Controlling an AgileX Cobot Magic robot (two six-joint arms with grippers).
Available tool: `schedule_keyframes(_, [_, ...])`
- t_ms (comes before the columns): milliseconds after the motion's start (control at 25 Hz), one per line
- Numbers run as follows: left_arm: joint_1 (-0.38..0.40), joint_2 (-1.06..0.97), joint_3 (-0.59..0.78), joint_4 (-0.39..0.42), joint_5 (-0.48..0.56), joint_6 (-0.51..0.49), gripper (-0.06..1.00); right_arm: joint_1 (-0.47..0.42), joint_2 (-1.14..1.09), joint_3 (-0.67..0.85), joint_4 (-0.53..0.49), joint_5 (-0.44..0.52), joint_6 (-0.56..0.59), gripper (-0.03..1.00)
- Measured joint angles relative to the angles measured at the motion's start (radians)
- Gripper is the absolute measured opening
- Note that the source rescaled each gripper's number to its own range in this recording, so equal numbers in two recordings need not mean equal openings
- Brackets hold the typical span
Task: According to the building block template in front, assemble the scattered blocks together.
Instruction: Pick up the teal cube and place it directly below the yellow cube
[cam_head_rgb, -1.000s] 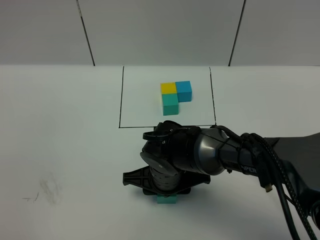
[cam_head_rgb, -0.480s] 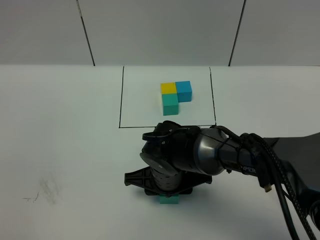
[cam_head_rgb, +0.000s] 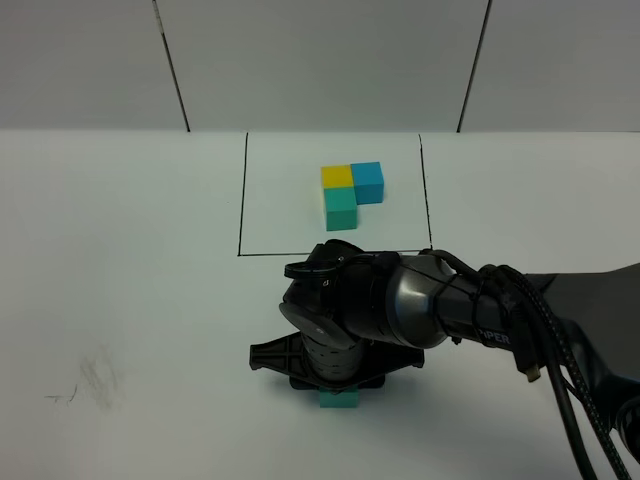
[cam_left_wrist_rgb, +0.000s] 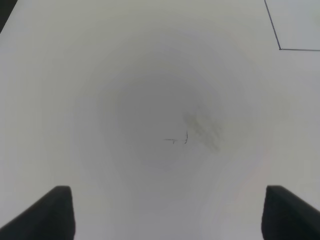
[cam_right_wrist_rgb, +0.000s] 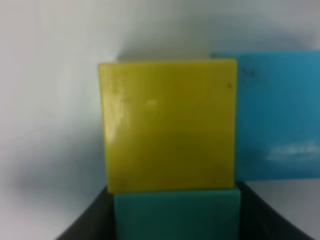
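Our right gripper (cam_right_wrist_rgb: 175, 220) is clamped on the teal-green block (cam_right_wrist_rgb: 176, 215), pressing it against the yellow block (cam_right_wrist_rgb: 169, 125) beside the blue block (cam_right_wrist_rgb: 277, 115); only release seems left, and our left gripper (cam_left_wrist_rgb: 165, 212) is wide open, holding nothing

Bright even light; right wrist view blurred (soft shadows).

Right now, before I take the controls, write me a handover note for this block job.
Left gripper: open, empty, over bare white table.
Right gripper: shut on the loose teal-green cube, low on the table.
Loose yellow cube sits against the teal-green one; loose blue cube is beside the yellow.
Black-framed L-shaped template trio sits behind.
Done: the L looks matched.
Left: release, retract, confirm alignment.
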Motion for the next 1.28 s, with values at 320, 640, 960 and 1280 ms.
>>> schedule_keyframes(320, [0.000,0.000,0.000,0.000,0.000,0.000,0.96,-0.002,0.000,0.000,-0.001,-0.010,0.000,0.01])
schedule_keyframes(640, [0.000,0.000,0.000,0.000,0.000,0.000,0.96,-0.002,0.000,0.000,-0.001,-0.010,0.000,0.01])
schedule_keyframes(960, [0.000,0.000,0.000,0.000,0.000,0.000,0.96,-0.002,0.000,0.000,-0.002,-0.010,0.000,0.01])
schedule_keyframes(1280, [0.000,0.000,0.000,0.000,0.000,0.000,0.96,-0.002,0.000,0.000,-0.003,-0.013,-0.012,0.01])
